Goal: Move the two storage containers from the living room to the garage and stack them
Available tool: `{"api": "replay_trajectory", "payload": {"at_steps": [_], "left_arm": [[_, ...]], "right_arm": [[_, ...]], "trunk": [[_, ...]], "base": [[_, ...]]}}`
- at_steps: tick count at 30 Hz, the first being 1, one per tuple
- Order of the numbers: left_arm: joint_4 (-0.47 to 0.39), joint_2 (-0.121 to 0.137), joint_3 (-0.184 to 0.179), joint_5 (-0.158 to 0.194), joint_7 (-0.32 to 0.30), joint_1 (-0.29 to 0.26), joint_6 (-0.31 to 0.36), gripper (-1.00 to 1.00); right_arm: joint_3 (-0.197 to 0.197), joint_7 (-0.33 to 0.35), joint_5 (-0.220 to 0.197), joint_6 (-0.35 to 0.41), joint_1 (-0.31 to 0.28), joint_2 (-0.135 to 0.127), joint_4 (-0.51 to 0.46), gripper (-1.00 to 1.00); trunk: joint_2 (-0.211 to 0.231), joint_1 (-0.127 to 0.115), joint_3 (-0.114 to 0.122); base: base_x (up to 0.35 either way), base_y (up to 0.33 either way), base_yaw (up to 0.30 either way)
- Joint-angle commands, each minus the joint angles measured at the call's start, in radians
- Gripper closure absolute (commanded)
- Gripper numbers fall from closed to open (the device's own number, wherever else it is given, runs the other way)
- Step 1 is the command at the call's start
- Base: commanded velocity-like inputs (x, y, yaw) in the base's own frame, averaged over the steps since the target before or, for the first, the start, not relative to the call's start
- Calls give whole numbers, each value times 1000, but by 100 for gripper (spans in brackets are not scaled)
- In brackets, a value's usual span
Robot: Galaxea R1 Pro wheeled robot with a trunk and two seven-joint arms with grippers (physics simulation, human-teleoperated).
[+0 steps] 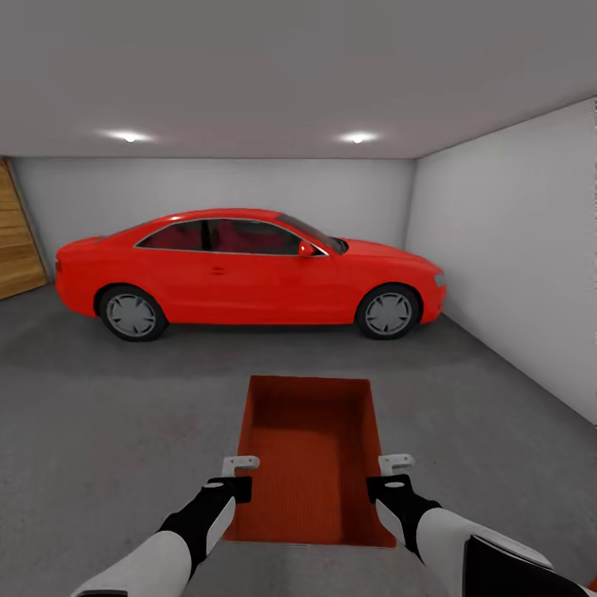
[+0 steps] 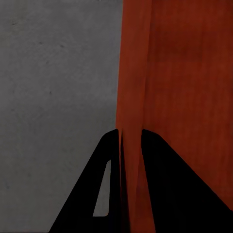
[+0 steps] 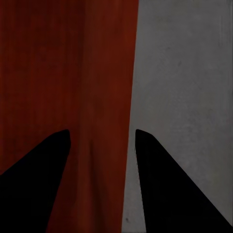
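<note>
Held up off the garage floor (image 1: pixel 99 431), container (image 1: pixel 311 448) is pinched at one wall by left gripper (image 1: pixel 239 466); right gripper (image 1: pixel 395 463) straddles its wall agape, so tipping is risked if held one-sided.

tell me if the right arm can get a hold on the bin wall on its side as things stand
Probably yes. The right gripper already straddles the storage container's right wall, one finger inside and one outside, jaws apart. Nothing sits between them but the wall, with bare floor beside it.
</note>
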Motion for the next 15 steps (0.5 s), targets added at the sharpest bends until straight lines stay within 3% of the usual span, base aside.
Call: {"api": "replay_trajectory", "payload": {"at_steps": [1,9,15], "left_arm": [[-10,8,24,-18,1,0,7,100],[-10,8,24,-18,2,0,6,100],[-10,8,24,-19,2,0,4,100]], "right_arm": [[21,-5,-11,4,0,-1,5,100],[21,-7,-14,4,0,-1,5,100],[21,-6,-14,4,0,0,5,100]], "trunk": [[-1,1,0],[-1,1,0],[-1,1,0]], "base": [[323,0,-190],[302,0,-268],[58,0,-285]]}}
